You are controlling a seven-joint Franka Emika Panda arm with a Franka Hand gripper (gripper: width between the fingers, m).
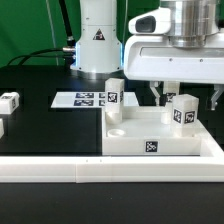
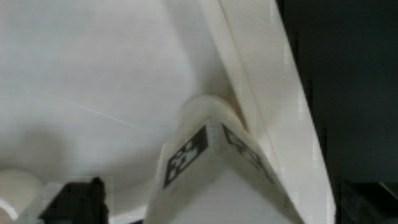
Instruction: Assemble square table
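The square table top (image 1: pixel 140 128) lies flat at the exterior view's right, with a tag (image 1: pixel 150 147) on its front edge. One white leg (image 1: pixel 113 93) stands at its far left corner. Another leg (image 1: pixel 183 110) stands near its right rim. My gripper (image 1: pixel 188 96) hangs just above that leg, open, with a finger on either side and neither touching it. In the wrist view the same tagged leg (image 2: pixel 217 165) sits against the raised rim (image 2: pixel 267 90), and one dark fingertip (image 2: pixel 71 200) shows beside it. More legs (image 1: pixel 10 101) lie at the far left.
The marker board (image 1: pixel 85 98) lies behind the slab on the black mat. A long white rail (image 1: pixel 100 170) runs along the front and turns up the right side. The robot's base (image 1: pixel 98 40) stands at the back.
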